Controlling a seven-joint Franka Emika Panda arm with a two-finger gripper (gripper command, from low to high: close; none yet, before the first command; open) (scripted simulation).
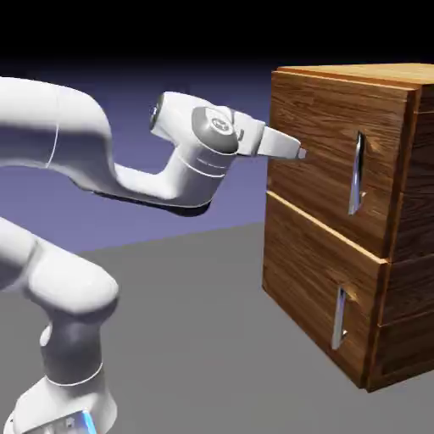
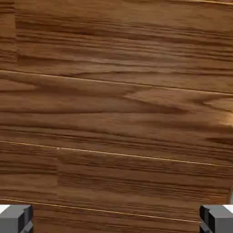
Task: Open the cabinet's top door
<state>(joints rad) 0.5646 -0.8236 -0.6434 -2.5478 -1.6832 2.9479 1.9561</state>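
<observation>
So we've got the white arm [image 1: 80, 136] coming in left of the cabinet [image 1: 331, 220], elbow well above the grey surface [image 1: 186, 331]. Our jaws [image 1: 303, 153] are wide apart with nothing between them, pointing at the cabinet's top door [image 1: 318, 127]. That door sits shut in the cabinet's upper half. Right of our jaws is its long silver handle [image 1: 358, 174]; the shorter handle [image 1: 339, 318] is on the cabinet's lower door [image 1: 314, 271].

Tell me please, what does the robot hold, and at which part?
Nothing is held: the pincer stands open, with only wood grain visible between its tips.
</observation>
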